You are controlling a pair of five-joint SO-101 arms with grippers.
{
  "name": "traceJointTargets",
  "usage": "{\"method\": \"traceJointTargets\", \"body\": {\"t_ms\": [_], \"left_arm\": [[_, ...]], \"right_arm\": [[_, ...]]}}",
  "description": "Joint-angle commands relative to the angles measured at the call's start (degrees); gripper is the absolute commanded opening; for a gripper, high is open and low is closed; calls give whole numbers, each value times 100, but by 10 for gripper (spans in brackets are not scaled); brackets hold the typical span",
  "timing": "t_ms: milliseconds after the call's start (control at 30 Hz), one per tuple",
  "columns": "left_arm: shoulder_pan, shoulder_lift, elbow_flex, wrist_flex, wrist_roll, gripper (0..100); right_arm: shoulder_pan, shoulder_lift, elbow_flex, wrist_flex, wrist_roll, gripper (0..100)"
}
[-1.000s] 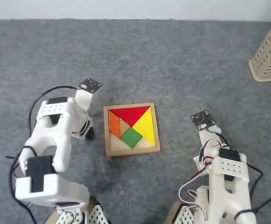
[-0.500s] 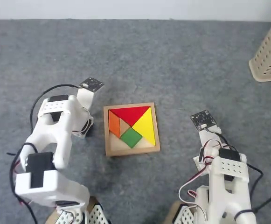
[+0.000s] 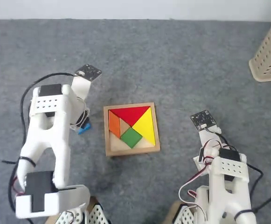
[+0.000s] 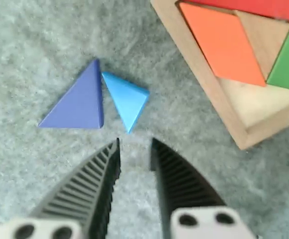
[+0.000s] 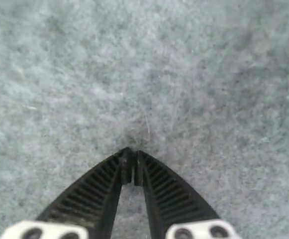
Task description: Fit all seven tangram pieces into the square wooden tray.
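I count four coloured pieces seated in the wooden tray: the red triangle, the yellow triangle, the orange parallelogram and the green square. A pale patch between them may be a bare-wood piece or the tray floor; I cannot decide which. The strip nearest the arms looks unfilled. The dark blue triangle and the light blue triangle lie outside on the grey carpet, near the tray and almost touching each other. My left gripper hangs just beside them, jaws a little apart and empty. The right gripper is pressed together on nothing.
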Motion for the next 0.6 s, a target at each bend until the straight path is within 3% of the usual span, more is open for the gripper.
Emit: {"method": "traceJointTargets", "body": {"t_ms": [0,200,567], "left_arm": [[35,-123,-154,-369,325,136],[35,1143,-207,-1204,563,136],[-9,1960,-444,-1266,563,134]], "right_arm": [[101,-127,26,-136,88,29],[101,-127,26,-136,88,29],[101,-127,26,-136,88,31]]}}
